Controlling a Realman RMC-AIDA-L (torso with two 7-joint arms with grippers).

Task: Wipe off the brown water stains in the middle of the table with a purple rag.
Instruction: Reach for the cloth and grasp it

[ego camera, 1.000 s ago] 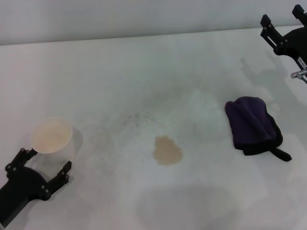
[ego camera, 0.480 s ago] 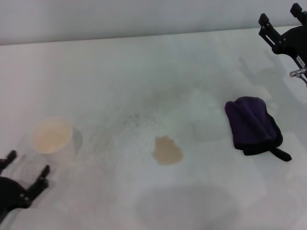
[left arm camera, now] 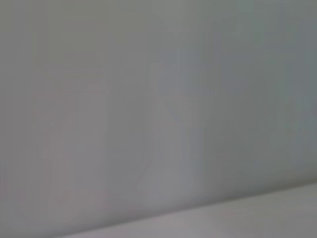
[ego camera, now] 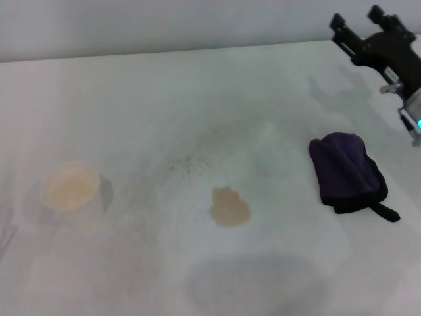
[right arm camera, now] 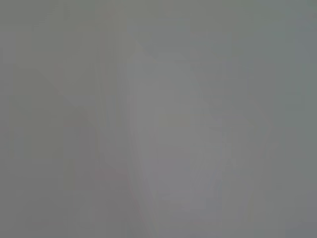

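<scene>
Lying folded on table (ego camera: 131,99) well right of brown water stains (ego camera: 230,207): purple rag (ego camera: 346,172) | soft, light, limp; best pinched at raised fold | right gripper (ego camera: 358,25) spread, unloaded, above far right | left gripper unseen | smooth white top, paper cup (ego camera: 71,187) far left, ample room

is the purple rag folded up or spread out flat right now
Folded. The purple rag lies bunched in thick layers on the table, black edging curling round it, untouched; the right gripper is above and beyond it.
</scene>
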